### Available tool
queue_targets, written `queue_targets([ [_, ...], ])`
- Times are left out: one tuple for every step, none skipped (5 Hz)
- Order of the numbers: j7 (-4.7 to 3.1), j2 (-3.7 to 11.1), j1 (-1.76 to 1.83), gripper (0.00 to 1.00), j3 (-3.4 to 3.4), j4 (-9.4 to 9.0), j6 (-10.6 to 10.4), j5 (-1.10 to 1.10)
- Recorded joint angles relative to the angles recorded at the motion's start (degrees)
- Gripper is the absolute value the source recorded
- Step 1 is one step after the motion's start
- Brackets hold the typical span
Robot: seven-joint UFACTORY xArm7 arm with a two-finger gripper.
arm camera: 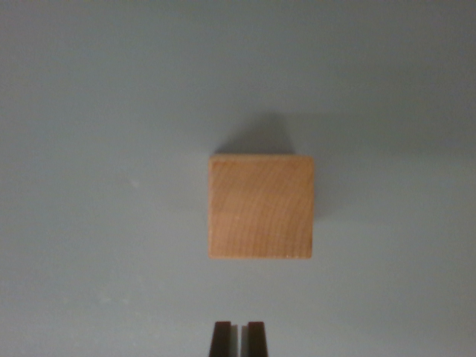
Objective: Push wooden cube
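Note:
A light wooden cube [261,207] sits on a plain grey surface near the middle of the wrist view, seen from above, with its shadow falling toward the top. My gripper [239,338] shows at the bottom edge as two dark fingertips standing close together with only a thin slit between them and nothing held. The tips are below the cube in the picture, apart from it by a strip of bare surface.
Grey tabletop [89,223] fills the rest of the view on every side of the cube. No other object or edge shows.

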Motion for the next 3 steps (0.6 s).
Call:
queue_targets([
  [-0.13,0.38,-0.13,0.00,-0.23,-2.22,-2.4,-0.16],
  [-0.13,0.38,-0.13,0.00,-0.23,-2.22,-2.4,-0.16],
  [-0.25,0.74,-0.24,0.00,-0.44,-4.29,-4.6,-0.31],
])
